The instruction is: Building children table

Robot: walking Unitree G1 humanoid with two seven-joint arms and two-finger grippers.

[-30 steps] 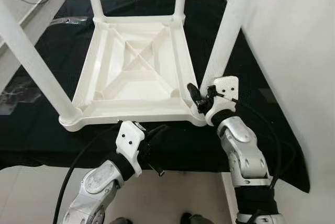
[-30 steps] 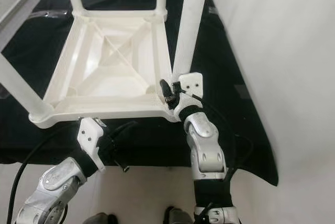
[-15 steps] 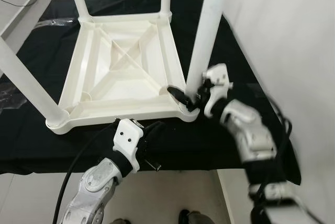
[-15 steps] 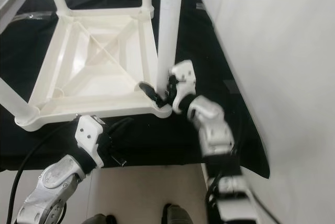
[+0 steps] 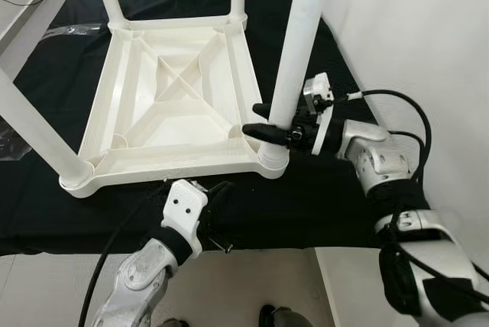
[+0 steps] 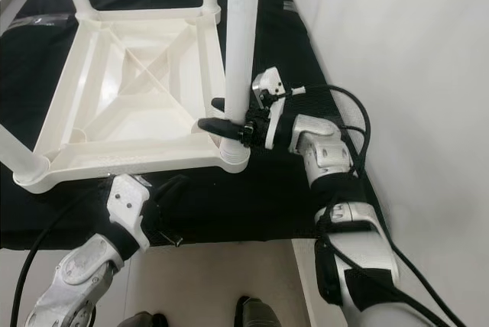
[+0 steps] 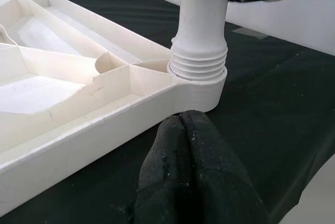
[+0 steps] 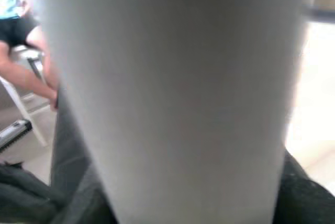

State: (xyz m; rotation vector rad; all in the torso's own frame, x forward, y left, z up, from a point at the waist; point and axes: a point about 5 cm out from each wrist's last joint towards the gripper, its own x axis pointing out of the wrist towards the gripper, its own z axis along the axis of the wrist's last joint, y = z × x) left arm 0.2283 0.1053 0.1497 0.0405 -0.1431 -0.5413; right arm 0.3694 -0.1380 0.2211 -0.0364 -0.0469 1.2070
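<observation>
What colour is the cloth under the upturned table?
Black. The cloth under the white table shows best in the left eye view.

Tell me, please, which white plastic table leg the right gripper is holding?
The near-right white plastic leg, at the table corner beside the wall; the right gripper clasps it just above its socket.

The four white legs of the upturned table run off the top and left edges of the head views, so their free ends cannot be seen. In the right wrist view the near-right leg is a pale blur hiding most of what lies behind it, and a seated person beside it is cut off by the edge. The left gripper lies below the table's near rim, dark against the black cloth, and its outline is hard to trace
</observation>
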